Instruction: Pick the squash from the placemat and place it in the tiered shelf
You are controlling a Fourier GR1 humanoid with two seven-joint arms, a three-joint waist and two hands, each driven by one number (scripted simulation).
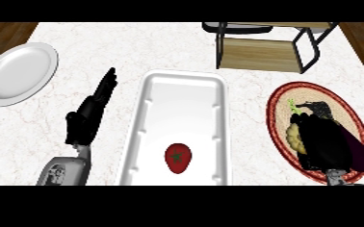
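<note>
The squash (292, 135) is pale yellow and lies on the oval, red-rimmed placemat (279, 101) at the right. My right hand (324, 139) covers most of it, its fingers curled over the top and the thumb against the near side. Only the squash's left edge shows. The tiered shelf (265, 53), a black frame with wooden boards, stands at the back right, beyond the placemat. My left hand (86, 119) rests open on the counter at the left, fingers straight and pointing away.
A long white tray (150, 125) lies in the middle, between both hands, with a red strawberry-like fruit (177, 157) near its front end. A white plate (25, 69) sits at the far left edge.
</note>
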